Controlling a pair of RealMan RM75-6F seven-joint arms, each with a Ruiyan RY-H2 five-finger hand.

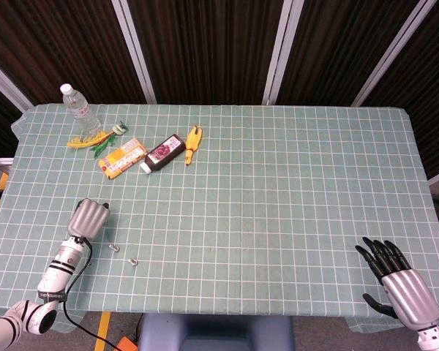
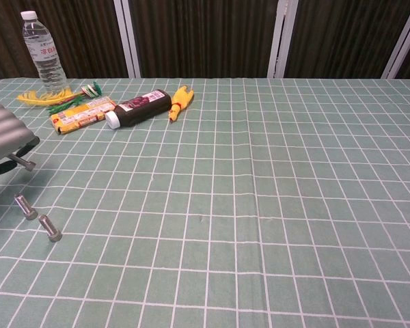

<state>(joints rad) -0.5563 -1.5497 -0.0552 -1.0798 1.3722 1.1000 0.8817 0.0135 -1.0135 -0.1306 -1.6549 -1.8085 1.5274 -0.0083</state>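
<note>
Left robot hand (image 2: 5,140) at left edge of frame, fingers curled round a bolt (image 2: 20,162), lifted off surface (image 2: 260,205). Two loose bolts (image 2: 37,217) just below. Right robot hand (image 1: 396,279), lower right, fingers spread, holds nothing.

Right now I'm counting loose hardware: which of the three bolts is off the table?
The bolt pinched in the left hand at the left edge; it is lifted above the cloth. The other two bolts stand upright on their heads on the tablecloth, nearer the front edge.
</note>
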